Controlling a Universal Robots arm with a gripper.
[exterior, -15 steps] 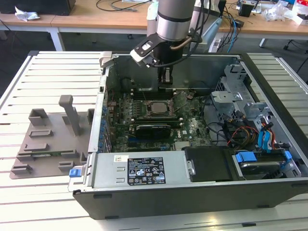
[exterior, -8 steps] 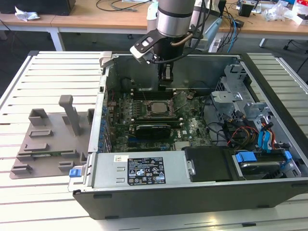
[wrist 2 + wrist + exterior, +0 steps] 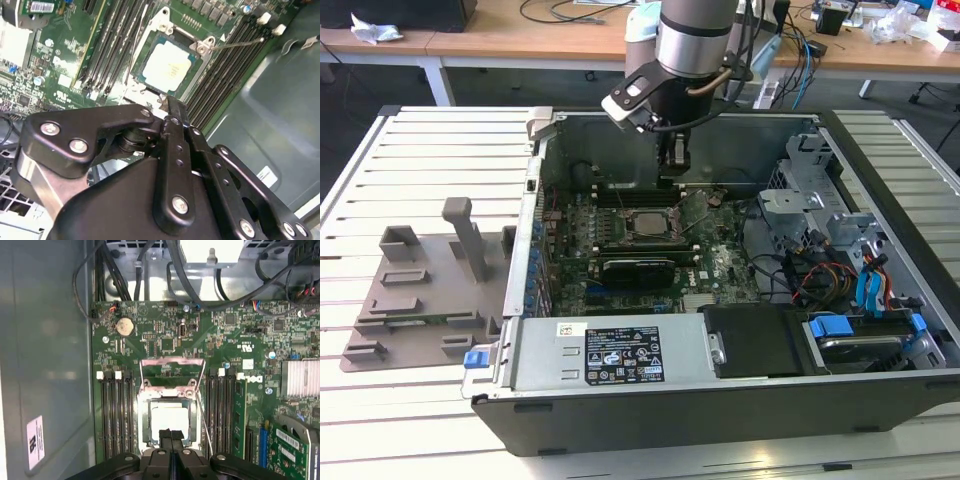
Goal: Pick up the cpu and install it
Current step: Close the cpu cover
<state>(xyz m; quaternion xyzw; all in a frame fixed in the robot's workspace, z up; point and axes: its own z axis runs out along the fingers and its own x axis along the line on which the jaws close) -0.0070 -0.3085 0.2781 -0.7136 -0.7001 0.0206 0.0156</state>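
Observation:
The cpu (image 3: 642,222), a small square chip with a silvery top, lies flat in the motherboard socket inside the open computer case (image 3: 880,215). It also shows in both wrist views (image 3: 169,65) (image 3: 170,419). The socket's metal load plate (image 3: 172,372) stands flipped open, and its thin wire lever (image 3: 235,44) is swung out to the side. My gripper (image 3: 676,165) hangs several centimetres above the board, clear of the socket. Its black fingers (image 3: 166,436) are pressed together, shut, with nothing between them; the gripper (image 3: 167,105) is apart from the chip.
Memory slots (image 3: 116,415) flank the socket on both sides. A black graphics card (image 3: 638,268) lies nearer the case front. Cables and drive cages (image 3: 820,270) crowd the exterior view's right. A grey plastic tray (image 3: 420,290) sits on the slatted table at the exterior view's left.

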